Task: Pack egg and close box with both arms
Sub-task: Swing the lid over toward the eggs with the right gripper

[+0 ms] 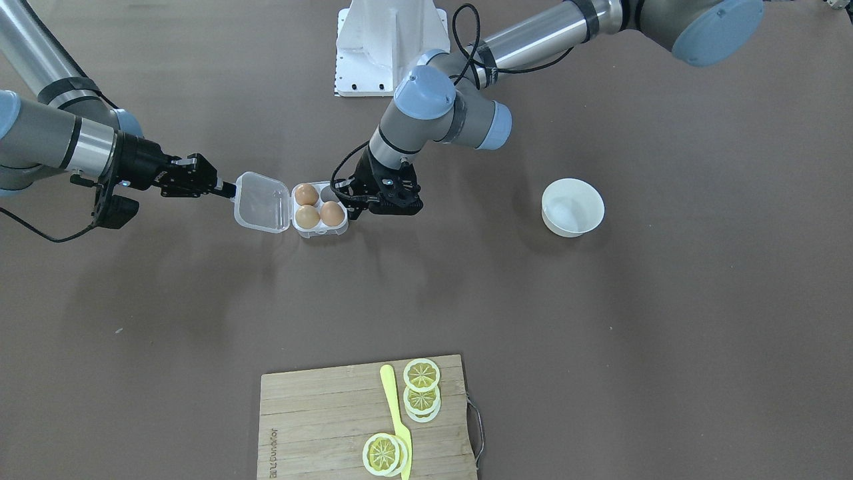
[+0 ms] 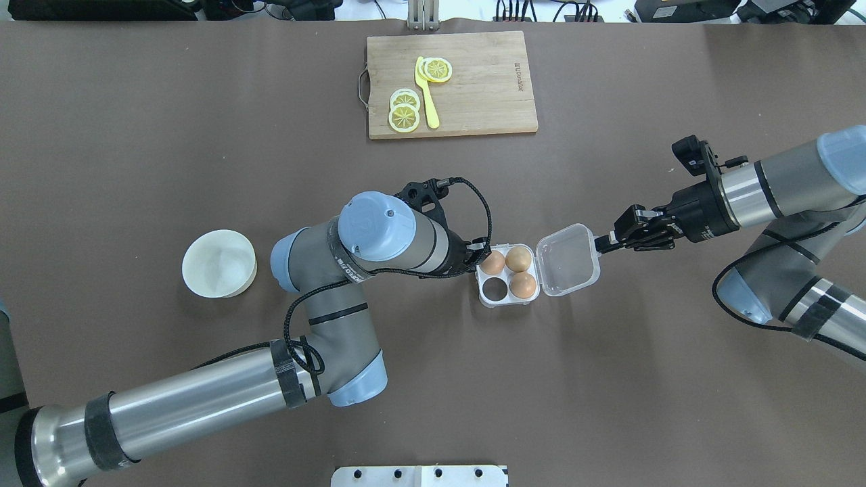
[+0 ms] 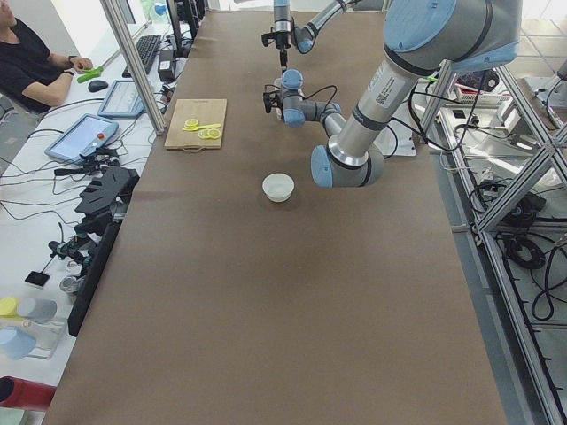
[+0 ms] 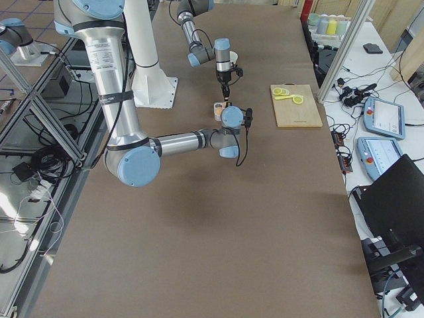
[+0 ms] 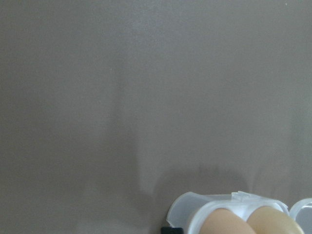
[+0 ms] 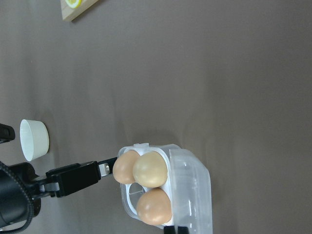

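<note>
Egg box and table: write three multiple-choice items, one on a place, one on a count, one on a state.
1. Where is the bowl? A on the floor; B on the table, apart from the box; C inside the box.
2. How many eggs sit in the box? A one; B two; C three.
3. The lid is: A open; B shut; C missing.
Answers: B, it stands alone on the table; C, one cup is empty; A, the right gripper holds it tilted beside the cups.
</note>
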Motion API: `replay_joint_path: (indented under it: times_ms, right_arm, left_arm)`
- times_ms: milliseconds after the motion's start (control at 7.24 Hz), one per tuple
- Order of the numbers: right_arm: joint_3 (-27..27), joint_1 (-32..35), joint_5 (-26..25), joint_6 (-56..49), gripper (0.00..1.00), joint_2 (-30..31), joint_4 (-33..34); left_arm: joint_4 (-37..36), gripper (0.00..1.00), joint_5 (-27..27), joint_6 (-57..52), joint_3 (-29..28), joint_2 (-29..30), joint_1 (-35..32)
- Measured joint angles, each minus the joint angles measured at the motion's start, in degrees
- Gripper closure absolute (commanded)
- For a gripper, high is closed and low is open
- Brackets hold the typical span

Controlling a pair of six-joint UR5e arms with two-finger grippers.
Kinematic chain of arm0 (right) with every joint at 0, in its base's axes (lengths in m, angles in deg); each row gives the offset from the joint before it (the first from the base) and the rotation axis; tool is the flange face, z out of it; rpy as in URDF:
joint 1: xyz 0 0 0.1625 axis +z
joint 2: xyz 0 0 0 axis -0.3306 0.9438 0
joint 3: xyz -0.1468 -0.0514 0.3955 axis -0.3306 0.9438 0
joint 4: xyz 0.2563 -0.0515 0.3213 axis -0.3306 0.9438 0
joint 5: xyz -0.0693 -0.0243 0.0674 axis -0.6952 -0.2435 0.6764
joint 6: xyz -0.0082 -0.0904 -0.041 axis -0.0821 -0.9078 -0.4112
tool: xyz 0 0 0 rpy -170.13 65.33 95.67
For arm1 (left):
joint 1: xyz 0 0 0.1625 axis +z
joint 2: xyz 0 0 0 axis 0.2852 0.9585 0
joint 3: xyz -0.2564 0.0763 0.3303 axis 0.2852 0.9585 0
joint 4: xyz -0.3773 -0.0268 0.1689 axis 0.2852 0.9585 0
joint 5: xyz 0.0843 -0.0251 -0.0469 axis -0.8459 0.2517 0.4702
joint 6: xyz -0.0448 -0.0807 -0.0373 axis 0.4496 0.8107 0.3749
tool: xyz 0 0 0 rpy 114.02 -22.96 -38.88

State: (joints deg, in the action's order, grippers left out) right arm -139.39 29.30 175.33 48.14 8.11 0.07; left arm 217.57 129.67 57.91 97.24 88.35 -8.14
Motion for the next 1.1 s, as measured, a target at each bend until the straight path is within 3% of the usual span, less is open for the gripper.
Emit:
replay_joint_path:
  times_ms: [1105]
  right_arm:
    - [-0.1, -0.1, -0.09, 2.84, 1.0, -3.97, 0.11]
  left_arm:
    - [0.05, 1.0, -0.04, 0.59, -0.04, 0.28, 0.02]
